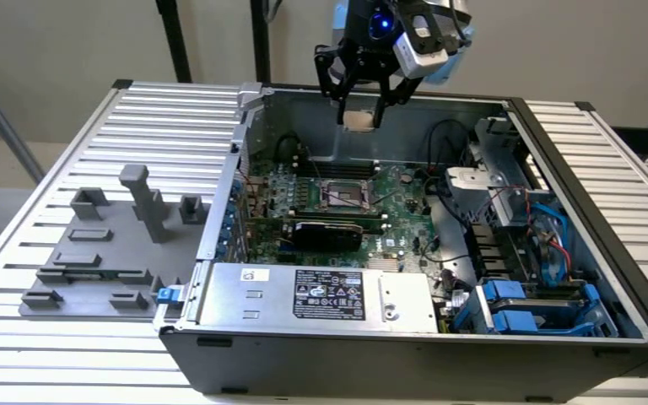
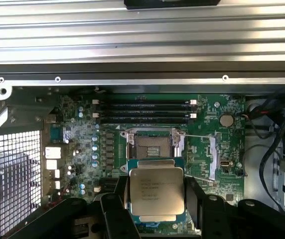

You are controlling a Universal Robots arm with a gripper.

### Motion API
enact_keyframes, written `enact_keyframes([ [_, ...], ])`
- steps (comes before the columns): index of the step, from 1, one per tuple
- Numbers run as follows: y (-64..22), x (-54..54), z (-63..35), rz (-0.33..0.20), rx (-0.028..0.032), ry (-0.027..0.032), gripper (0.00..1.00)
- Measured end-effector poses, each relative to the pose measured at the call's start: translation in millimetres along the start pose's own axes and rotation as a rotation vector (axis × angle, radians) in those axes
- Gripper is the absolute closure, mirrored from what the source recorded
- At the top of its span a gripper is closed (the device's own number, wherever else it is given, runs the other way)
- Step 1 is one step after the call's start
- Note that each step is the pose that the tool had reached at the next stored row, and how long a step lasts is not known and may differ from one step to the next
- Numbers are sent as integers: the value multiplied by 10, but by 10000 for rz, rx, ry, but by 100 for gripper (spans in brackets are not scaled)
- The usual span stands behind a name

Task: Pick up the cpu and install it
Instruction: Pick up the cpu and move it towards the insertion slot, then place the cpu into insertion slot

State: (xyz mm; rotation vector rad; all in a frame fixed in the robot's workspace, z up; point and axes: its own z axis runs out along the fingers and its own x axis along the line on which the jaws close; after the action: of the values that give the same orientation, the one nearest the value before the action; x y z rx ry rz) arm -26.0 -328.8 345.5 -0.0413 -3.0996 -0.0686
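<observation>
Exterior view: the claw (image 1: 360, 114) hangs over the far side of the open computer case (image 1: 414, 363), grasping the cpu (image 1: 358, 121), high above the motherboard socket (image 1: 347, 196). The power supply (image 1: 324, 295) carries a black label; its white print is unreadable. A grey fixture (image 1: 99, 261) lies on the slatted worktop (image 1: 628, 143). Wrist view: the cpu (image 2: 156, 191), silver top up, is clamped between black fingers (image 2: 113, 211) above the green board, near the open socket (image 2: 152, 147); its engraved lines are illegible.
</observation>
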Motion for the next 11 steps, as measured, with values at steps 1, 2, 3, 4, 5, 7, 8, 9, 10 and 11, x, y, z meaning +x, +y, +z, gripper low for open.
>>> enact_keyframes([
  [1,0,0,0,0,1,1,45],
  [2,0,0,0,0,0,1,45],
  [3,0,1,0,1,1,2,45],
  [4,0,1,0,1,1,2,45],
  [5,0,1,0,1,1,2,45],
  [7,0,1,0,1,1,2,45],
  [8,0,1,0,1,1,2,45],
  [9,0,1,0,1,1,2,45],
  [10,0,1,0,1,0,1,45],
  [11,0,1,0,1,0,2,45],
])
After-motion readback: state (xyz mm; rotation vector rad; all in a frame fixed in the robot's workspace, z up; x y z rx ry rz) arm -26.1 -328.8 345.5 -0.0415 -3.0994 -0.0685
